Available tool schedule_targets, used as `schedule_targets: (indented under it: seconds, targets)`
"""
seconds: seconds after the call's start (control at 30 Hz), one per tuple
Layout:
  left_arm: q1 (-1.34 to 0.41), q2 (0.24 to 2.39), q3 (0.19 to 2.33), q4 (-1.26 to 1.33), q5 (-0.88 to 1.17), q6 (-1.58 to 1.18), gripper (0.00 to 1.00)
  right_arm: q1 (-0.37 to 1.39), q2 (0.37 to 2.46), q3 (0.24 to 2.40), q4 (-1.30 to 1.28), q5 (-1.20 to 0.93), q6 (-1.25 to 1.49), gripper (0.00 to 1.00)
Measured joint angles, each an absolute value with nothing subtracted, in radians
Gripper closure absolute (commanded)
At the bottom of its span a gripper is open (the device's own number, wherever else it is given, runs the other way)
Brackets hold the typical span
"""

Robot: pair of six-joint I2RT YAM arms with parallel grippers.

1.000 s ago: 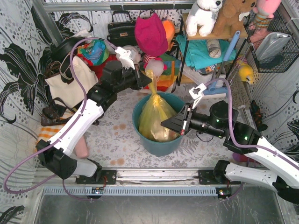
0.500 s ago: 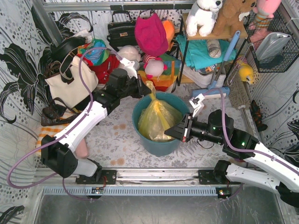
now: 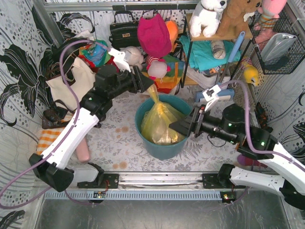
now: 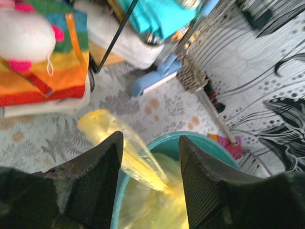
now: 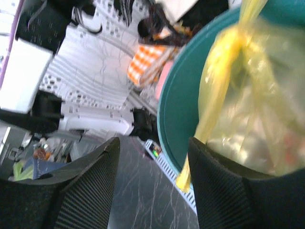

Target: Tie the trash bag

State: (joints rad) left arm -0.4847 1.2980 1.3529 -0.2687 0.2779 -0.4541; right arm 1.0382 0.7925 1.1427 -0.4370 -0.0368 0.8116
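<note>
The bag (image 3: 159, 121) sits inside the bucket (image 3: 164, 151), which stands on the table (image 3: 114, 138) between the 2 arms. The bag's top is gathered into a twisted neck that rises over the bucket's far rim and leans up and left toward the left gripper (image 3: 144, 84). That gripper hangs just above the far rim, in front of a striped cloth (image 4: 43, 67), with the tote (image 3: 71, 85) well off to its left. In the left wrist view its 2 fingers (image 4: 97, 181) are spread. The blurred yellow neck runs up through the gap between them, and neither pad is seen pressing on it. The neck's rounded end shows beyond the fingertips, over the table. The right gripper (image 3: 178, 128) is at the bucket's right rim and points left at the bag's side. Its 2 fingers are also spread, with nothing pinched between them. In the right wrist view the neck has a thick bunched spot near the top, and 1 thin yellow strand hangs down from it along the bag's side. The strand ends just beside one finger, and I cannot tell whether it touches. Pale crumpled stuff shows through the plastic.
</note>
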Motion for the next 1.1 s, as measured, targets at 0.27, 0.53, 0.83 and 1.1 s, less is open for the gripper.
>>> schedule_targets:
  seconds: [0.27,0.53,0.83,1.1]
  targets:
    - [-0.484,1.12,1.393,-0.282,0.118,-0.394,0.23,1.038,0.904,1.412,-0.633,0.306,0.688,0.25]
    - [-0.484,0.941,1.111,-0.222,-0.187,-0.327,0.02,0.973,1.058,1.441,-0.736,0.64,0.536,0.02]
    - [-0.469,0.902,0.718,-0.141,-0.489,-0.279,0.02,0.384,1.113,1.26,-0.624,0.41,0.395,0.03]
    - [-0.372,0.942,0.496,0.118,-0.627,-0.241,0.02,0.157,1.121,0.802,-0.289,0.404,0.281,0.03]
